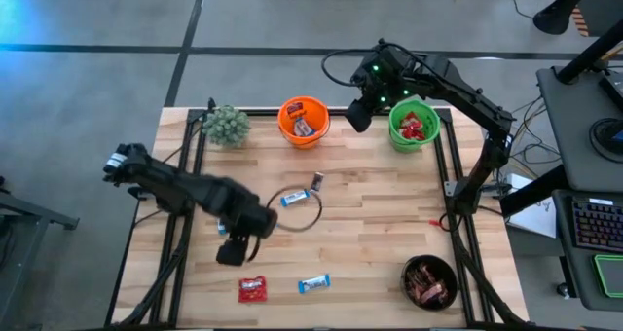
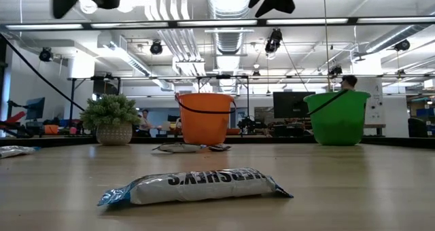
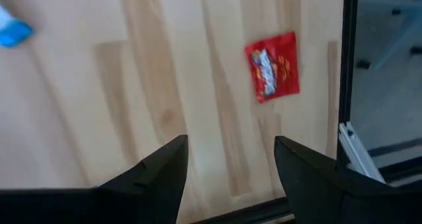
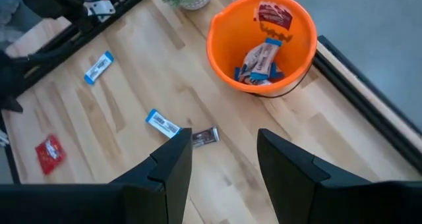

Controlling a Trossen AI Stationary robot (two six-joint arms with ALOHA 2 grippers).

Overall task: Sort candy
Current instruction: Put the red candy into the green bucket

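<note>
A red packet [image 1: 252,289] and a blue-and-white bar [image 1: 313,284] lie flat near the table's near edge. Another blue-and-white bar [image 1: 293,199] and a dark brown bar [image 1: 316,181] lie mid-table. My left gripper [image 1: 234,251] hovers open and empty above the wood, just to the far left of the red packet [image 3: 272,66]. My right gripper [image 1: 358,115] is open and empty, raised between the orange bucket [image 1: 304,120] and the green bucket [image 1: 415,125]. Its wrist view shows the orange bucket [image 4: 260,39] holding several sweets, and the two mid-table bars [image 4: 163,124].
A small green plant [image 1: 227,125] stands at the far left. A dark bucket [image 1: 429,280] with brown sweets stands at the near right. A thin dark loop of my left arm's cable hangs over mid-table. The low view shows a blue-and-white bar [image 2: 194,187] close up. Black frame rails run along the table's sides.
</note>
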